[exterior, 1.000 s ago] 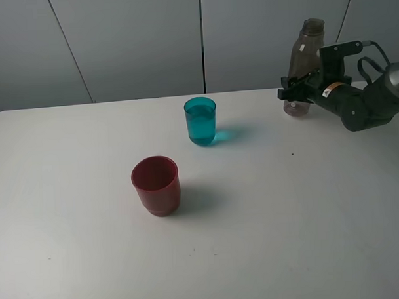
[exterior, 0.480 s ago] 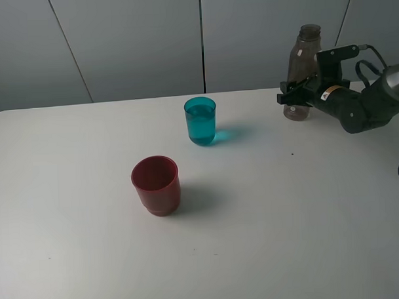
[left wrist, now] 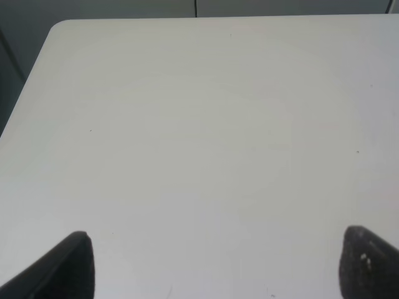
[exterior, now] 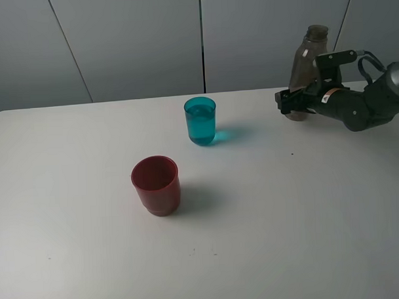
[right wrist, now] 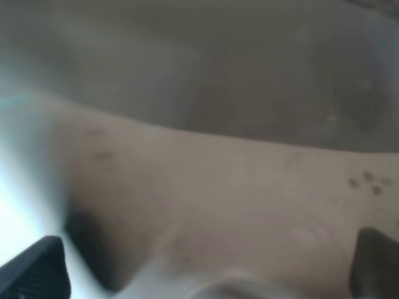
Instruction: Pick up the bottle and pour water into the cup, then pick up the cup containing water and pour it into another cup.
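The smoky grey-brown bottle (exterior: 306, 57) is at the back right of the white table (exterior: 287, 205), leaning slightly to the right. My right gripper (exterior: 287, 102) is shut on its lower body. In the right wrist view the bottle (right wrist: 218, 180) fills the space between the two fingertips of the gripper (right wrist: 206, 268). The teal cup (exterior: 200, 121) holds water and stands at the back middle. The dark red cup (exterior: 156, 185) stands in front of it to the left, and its inside is visible. My left gripper (left wrist: 215, 265) is open over bare table.
Grey wall panels (exterior: 137, 40) run right behind the table's back edge. The right arm (exterior: 365, 101) stretches in from the right edge. A table corner (left wrist: 56, 28) shows in the left wrist view.
The bottle came down from a slightly raised position to the table, then tipped so its top leans right. My right gripper shifted a little left and lower. The cups have not moved.
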You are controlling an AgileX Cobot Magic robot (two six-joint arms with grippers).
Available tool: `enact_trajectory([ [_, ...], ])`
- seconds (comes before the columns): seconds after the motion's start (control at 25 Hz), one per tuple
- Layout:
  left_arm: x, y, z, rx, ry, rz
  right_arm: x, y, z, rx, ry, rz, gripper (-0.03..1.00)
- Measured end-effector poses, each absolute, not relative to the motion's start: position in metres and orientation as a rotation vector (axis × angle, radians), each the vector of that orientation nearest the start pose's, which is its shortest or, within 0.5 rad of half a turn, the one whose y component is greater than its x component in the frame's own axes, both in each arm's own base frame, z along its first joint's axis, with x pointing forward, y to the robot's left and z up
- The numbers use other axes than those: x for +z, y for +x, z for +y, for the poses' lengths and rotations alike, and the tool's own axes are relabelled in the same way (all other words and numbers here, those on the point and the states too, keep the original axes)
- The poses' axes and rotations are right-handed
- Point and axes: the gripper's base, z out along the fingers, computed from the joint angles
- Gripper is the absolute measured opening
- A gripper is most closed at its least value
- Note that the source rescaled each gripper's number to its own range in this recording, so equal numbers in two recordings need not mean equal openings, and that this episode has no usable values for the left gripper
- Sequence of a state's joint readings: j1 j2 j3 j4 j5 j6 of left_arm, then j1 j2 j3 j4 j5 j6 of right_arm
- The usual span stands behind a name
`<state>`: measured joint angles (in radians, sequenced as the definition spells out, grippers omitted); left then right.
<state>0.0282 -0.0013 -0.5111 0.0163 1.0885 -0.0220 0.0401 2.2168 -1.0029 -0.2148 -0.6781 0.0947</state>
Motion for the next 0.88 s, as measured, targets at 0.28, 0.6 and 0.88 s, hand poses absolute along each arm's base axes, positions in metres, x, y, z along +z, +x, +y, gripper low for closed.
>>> enact_trajectory([
  [0.28,0.278,-0.008,0.001,0.023,-0.053,2.059,0.074,0.37,0.026,0.113,-0.201,2.108,0.99],
  [0.6,0.278,-0.008,0.001,0.023,-0.053,2.059,0.092,0.312,0.025,0.119,-0.213,2.168,0.99],
  [0.88,0.278,-0.008,0.001,0.023,-0.053,2.059,0.106,0.273,0.042,0.205,-0.492,2.145,0.99],
])
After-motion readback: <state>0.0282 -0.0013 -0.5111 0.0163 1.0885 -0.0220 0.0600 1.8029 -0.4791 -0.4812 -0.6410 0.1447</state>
